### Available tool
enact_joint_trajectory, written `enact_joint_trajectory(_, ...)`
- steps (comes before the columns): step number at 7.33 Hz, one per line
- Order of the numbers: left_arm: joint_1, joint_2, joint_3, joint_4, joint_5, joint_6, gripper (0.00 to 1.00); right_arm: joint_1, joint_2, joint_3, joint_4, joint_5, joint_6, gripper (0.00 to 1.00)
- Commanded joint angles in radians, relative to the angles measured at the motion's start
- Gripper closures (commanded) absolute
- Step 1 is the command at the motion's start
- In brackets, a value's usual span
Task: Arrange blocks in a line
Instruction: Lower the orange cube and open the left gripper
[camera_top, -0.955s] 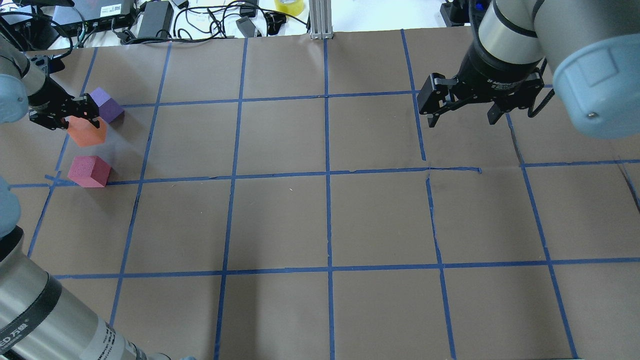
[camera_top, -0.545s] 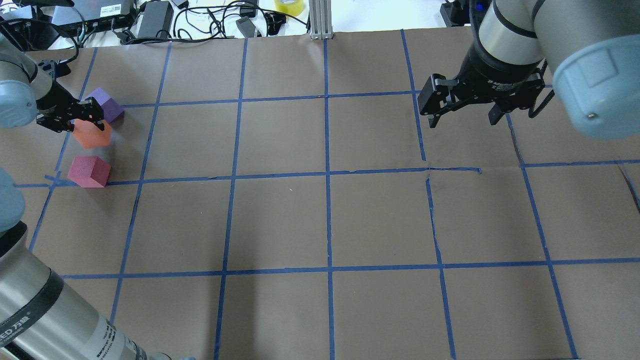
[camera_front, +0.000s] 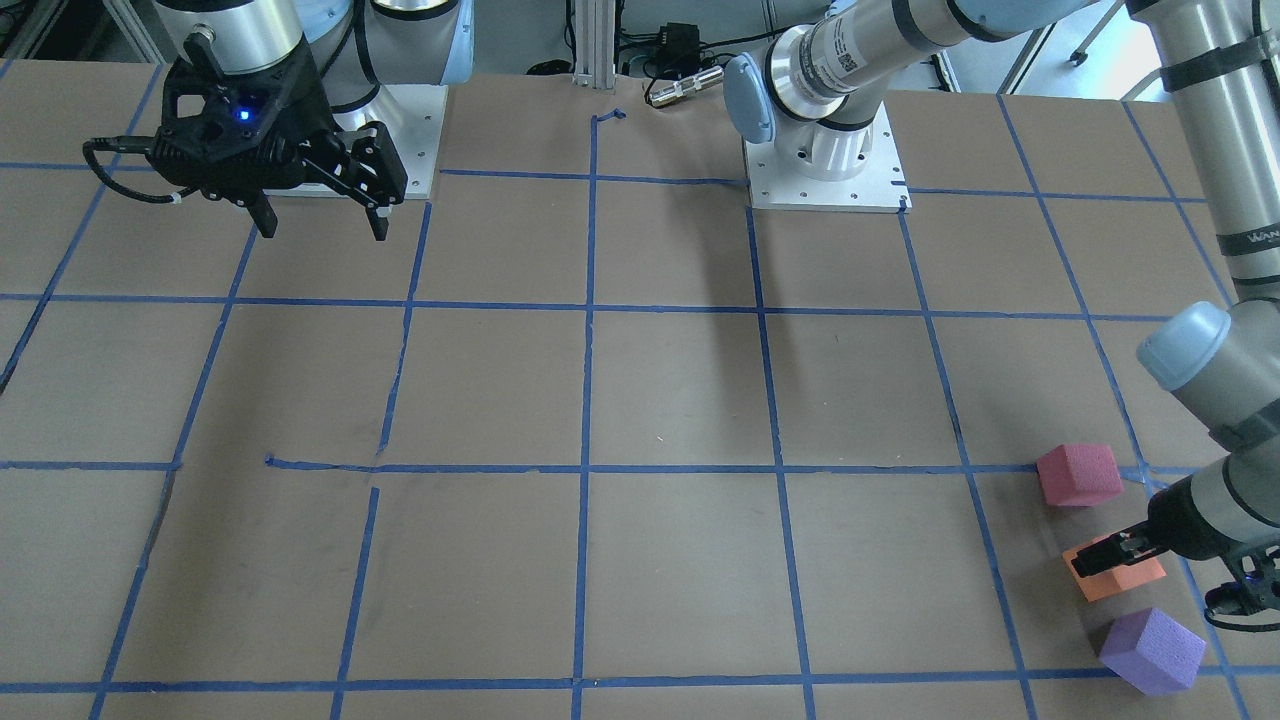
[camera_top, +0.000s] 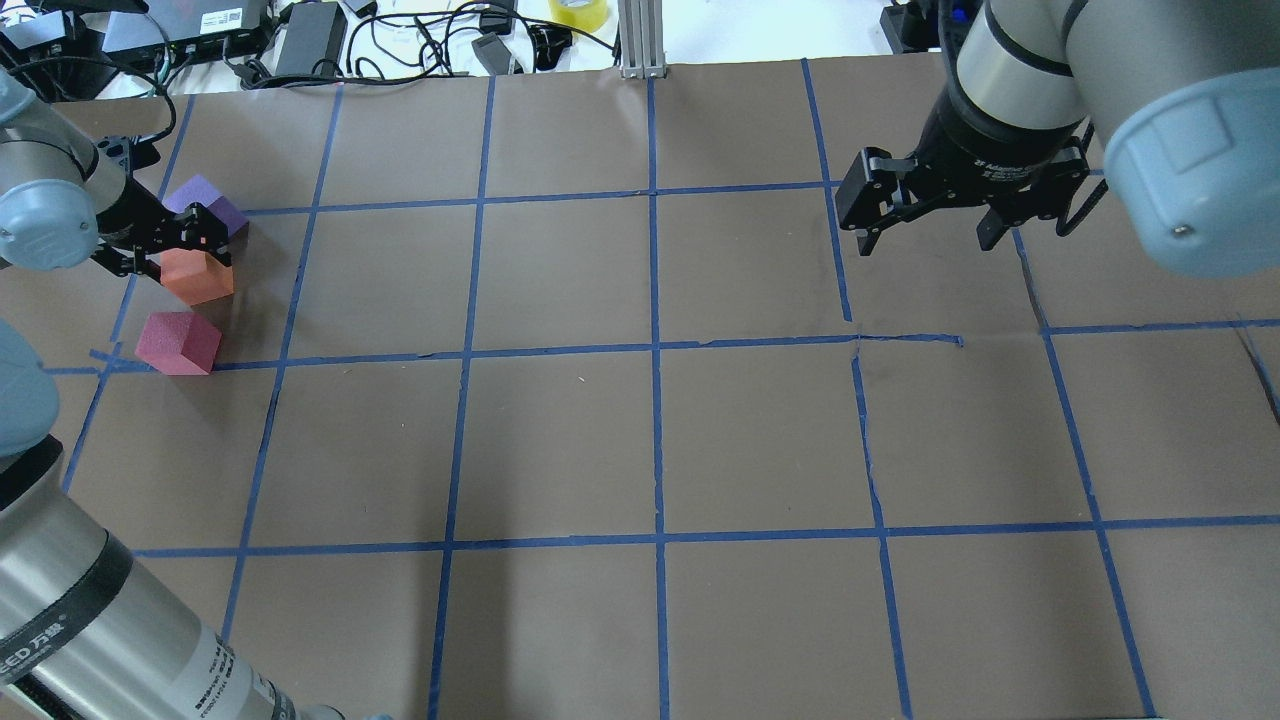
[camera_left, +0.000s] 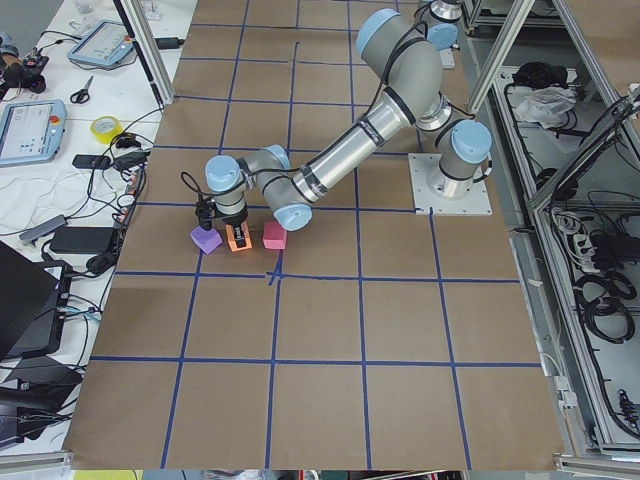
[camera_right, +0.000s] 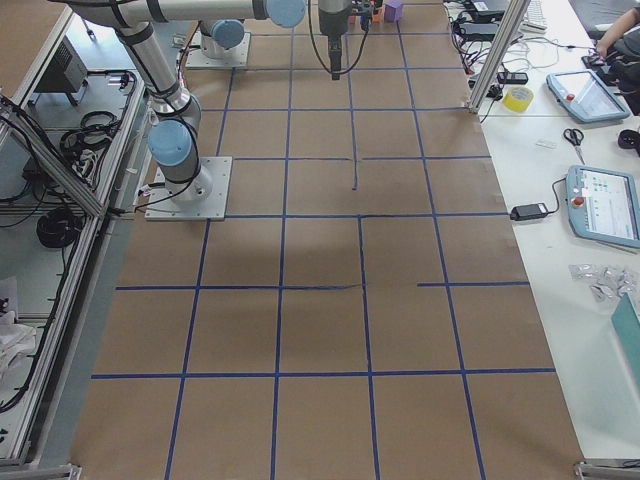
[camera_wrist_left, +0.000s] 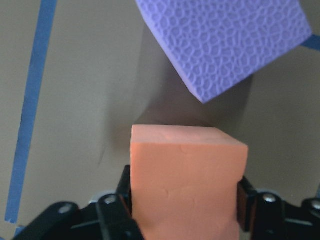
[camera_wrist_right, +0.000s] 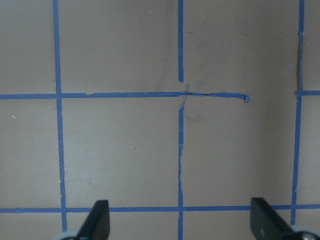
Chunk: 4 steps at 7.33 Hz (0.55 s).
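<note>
So the left hand (camera_top: 180, 250) is opening around the orange block (camera_wrist_left: 187, 180), one finger on each side in the left wrist view. It's letting go of it right in the gap between the purple block (camera_top: 205, 200) and the reddish-pink block (camera_top: 178, 342), at the far left edge of the worktop (camera_top: 560, 440). All three already sit in a rough row over there, so I'd say we're at the placing step for the middle one. Next it probably needs to finish letting go of the orange one without nudging its neighbours, and back straight out. The purple one looks turned with a corner poking toward the orange, just beside it, so it might want squaring up after. The right hand (camera_top: 925, 240) hangs over the other side of the worktop, well apart from the blocks, fingers spread with nothing between them. What I can't make out is whether the orange block's underside is touching the paper or floating just above it, since no view shows that face. The wrist view also cuts off the purple block at the top and misses the reddish-pink one completely.
</note>
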Motion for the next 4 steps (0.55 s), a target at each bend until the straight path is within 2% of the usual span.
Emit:
enact_joint_trajectory(1,-0.124,0.11,0.005,-0.105,0.011,-0.053,0.0,0.0,0.001,0.0,0.001,0.0,0.003,0.0)
enact_joint_trajectory(3,-0.254,0.273,0.006,-0.295,0.015,-0.081,0.0,0.0,0.002,0.0,0.001,0.0,0.004,0.0)
enact_joint_trajectory(4,-0.265,0.328,0.008,-0.344,0.015,-0.083,0.0,0.0,0.002,0.0,0.001,0.0,0.004,0.0)
